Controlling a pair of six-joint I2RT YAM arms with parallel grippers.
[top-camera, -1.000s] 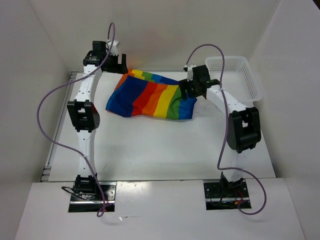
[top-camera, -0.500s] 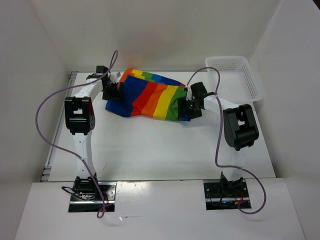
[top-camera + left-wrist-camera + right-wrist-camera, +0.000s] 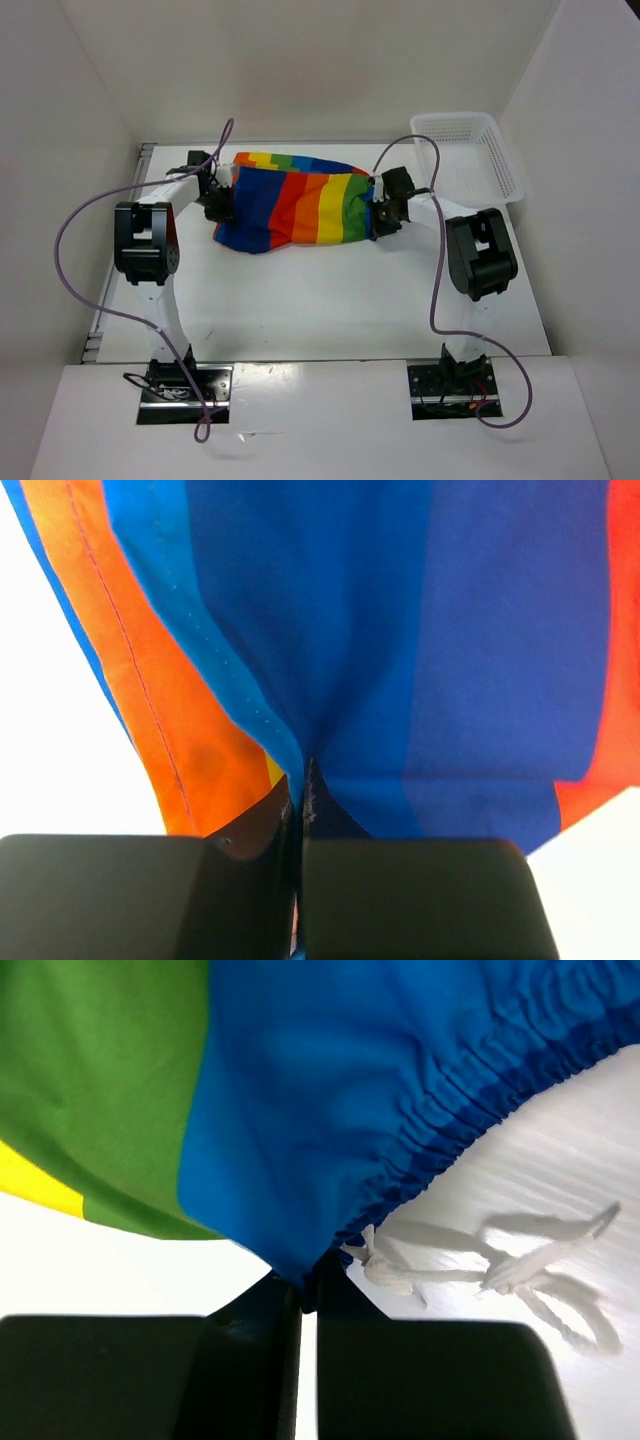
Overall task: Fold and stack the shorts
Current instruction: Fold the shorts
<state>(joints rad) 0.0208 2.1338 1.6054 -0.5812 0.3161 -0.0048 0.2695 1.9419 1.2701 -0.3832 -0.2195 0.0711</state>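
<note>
The rainbow-striped shorts [image 3: 295, 205] lie stretched between my two grippers on the far half of the table. My left gripper [image 3: 217, 199] is shut on the blue left edge of the shorts [image 3: 420, 660], with the cloth pinched between the jaws [image 3: 300, 785]. On the right, my right gripper [image 3: 381, 212] is shut on the blue elastic waistband of the shorts [image 3: 300, 1130], the fabric bunched where the fingers meet [image 3: 308, 1285]. The white drawstring [image 3: 480, 1265] lies on the table just beside that gripper.
A white mesh basket [image 3: 470, 150] stands at the far right corner. White walls close in the table [image 3: 320, 290] on the left, back and right. Purple cables loop from both arms.
Both grippers came down to the ends of the shorts and shut on them. The shorts are now pulled straighter between them.
</note>
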